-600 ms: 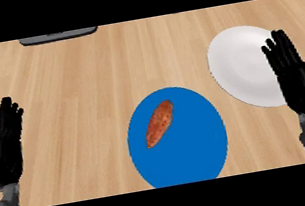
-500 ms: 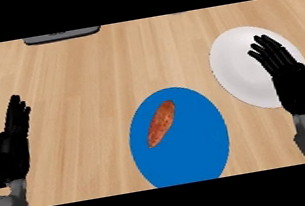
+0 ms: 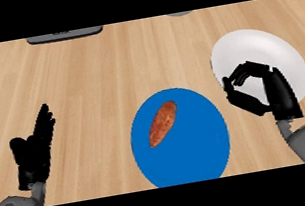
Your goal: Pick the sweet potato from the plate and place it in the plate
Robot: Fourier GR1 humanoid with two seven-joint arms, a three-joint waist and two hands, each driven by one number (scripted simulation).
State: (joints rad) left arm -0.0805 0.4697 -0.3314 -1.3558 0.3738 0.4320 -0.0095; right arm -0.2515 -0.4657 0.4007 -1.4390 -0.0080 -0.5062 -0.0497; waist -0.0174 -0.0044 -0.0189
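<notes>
Sweet potato (image 3: 163, 123): orange-brown, elongated, lying on the blue plate (image 3: 194, 156), in its upper left part, long axis tilted, upper end toward the far side. Untouched by either hand; it sits well to the left of the right hand's fingers and to the right of the left hand's fingers.

Blue plate: resting on the wooden table (image 3: 105, 67), between the two hands, nearer the right one.

White plate (image 3: 255, 47): on the table, beyond and partly beneath the right hand's fingers, just to the right of the blue plate's upper edge.

Right hand (image 3: 272, 95): over the lower left part of the white plate; fingers (image 3: 244, 72) curled toward the thumb, clenched on nothing.

Left hand (image 3: 34, 150): at the lower left, resting; fingers (image 3: 44, 123) straight and released, pointing up, well apart from both plates.

Grey objects (image 3: 65, 34): at the table's far edge, cut off by the view, well beyond all fingers.
</notes>
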